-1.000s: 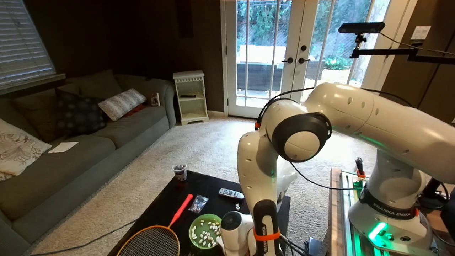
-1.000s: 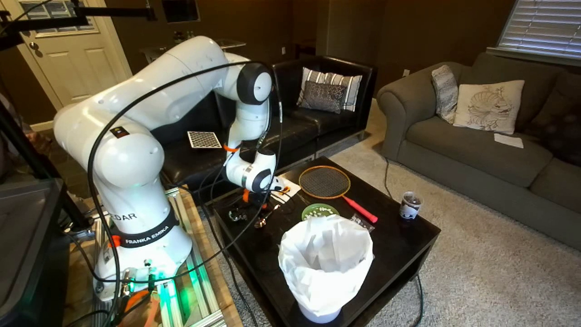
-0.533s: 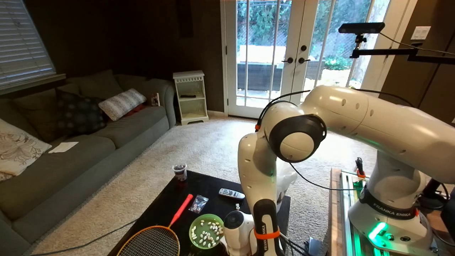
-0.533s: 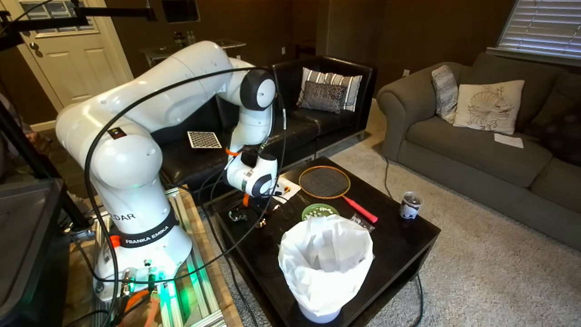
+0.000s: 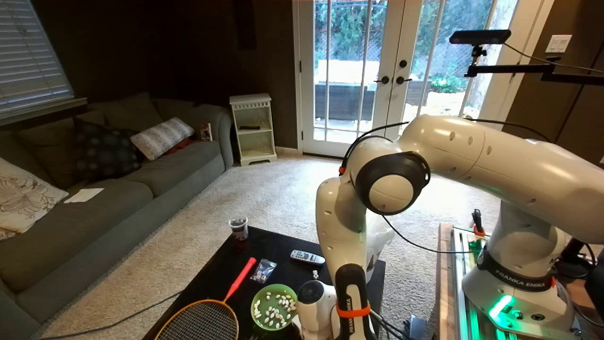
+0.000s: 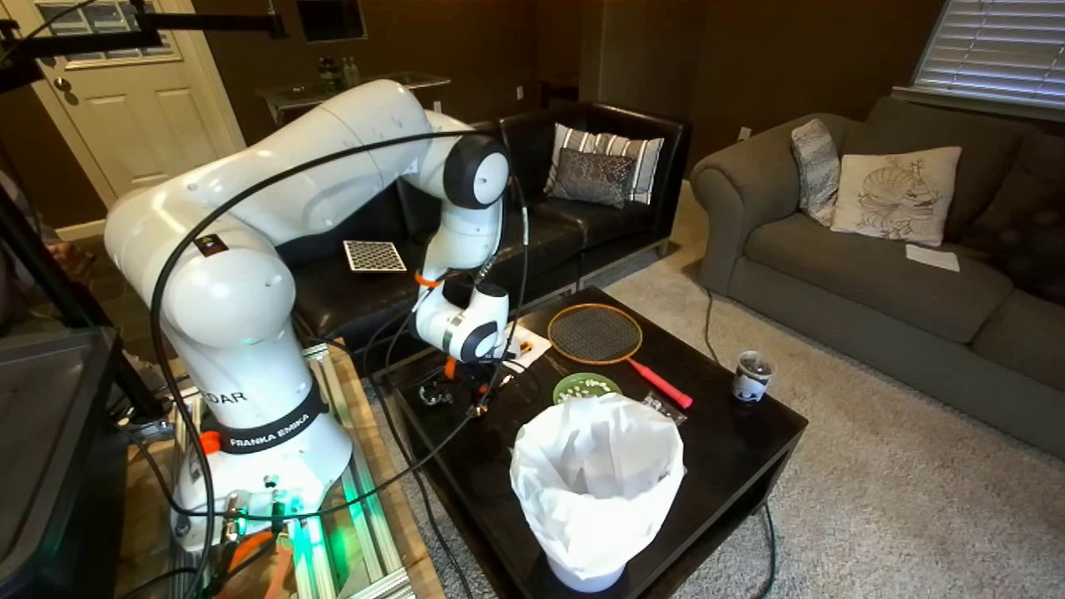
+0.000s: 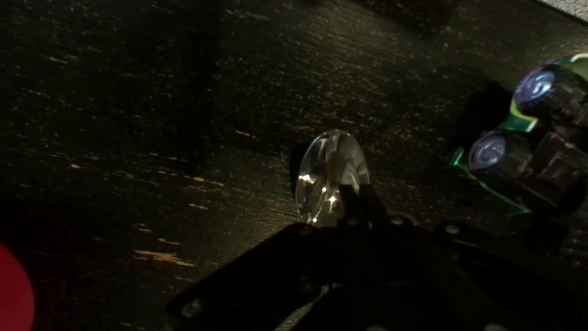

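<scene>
Lowered a little since the earlier frame, my arm [image 6: 349, 141] bends further down toward the desk [image 6: 724, 449]. On it stands a lined bin [image 6: 591, 528], with a racket [image 6: 595, 334] and a green bowl [image 5: 276, 288] lying apart from my jaws. Closer in, the wrist view shows something red [image 7: 14, 294], cut off by the edge, and a purple-swirled thing [image 7: 546, 156] off to one side. Smallest is the clear oval [image 7: 321, 170], which seems to lie on the desk right at my jaws. Those are closed, tips brought together, and overlap the oval's rim in that view; whether they touch it or pinch its edge I cannot tell. It looks hard, glassy and smooth, so I judge it light, stiff, slippery and perhaps easy to chip; gripping softly across its narrow width, near the middle, would suit it best. Otherwise little differs from the earlier frame: bin, racket and bowl sit as they did; only my arm's joints have dipped.
</scene>
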Available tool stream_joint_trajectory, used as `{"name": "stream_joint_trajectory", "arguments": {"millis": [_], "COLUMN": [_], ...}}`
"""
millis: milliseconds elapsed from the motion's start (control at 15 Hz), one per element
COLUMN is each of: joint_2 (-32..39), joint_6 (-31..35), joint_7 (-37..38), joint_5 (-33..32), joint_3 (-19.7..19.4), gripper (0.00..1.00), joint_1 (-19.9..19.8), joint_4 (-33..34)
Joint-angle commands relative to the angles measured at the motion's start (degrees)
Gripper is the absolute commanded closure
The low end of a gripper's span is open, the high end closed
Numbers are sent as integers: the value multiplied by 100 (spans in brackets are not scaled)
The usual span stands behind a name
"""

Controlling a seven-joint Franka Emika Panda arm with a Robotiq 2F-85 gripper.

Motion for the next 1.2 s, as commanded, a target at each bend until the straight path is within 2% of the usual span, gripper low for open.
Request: {"name": "stream_joint_trajectory", "arguments": {"millis": [0, 267, 467, 600, 733, 933, 1000, 1133], "joint_2": [145, 204, 235, 224, 190, 175, 177, 177], "joint_6": [67, 57, 42, 38, 43, 48, 48, 58], "joint_7": [-196, -193, -182, -173, -151, -135, -135, -124], "joint_5": [172, 174, 179, 181, 190, 197, 197, 202], "joint_3": [71, 63, 50, 39, 12, -11, -12, -27], "gripper": [99, 93, 77, 57, 48, 43, 50, 55], "joint_1": [-60, -63, -48, -30, 5, 31, 32, 49], "joint_4": [131, 193, 232, 222, 187, 176, 179, 181]}}
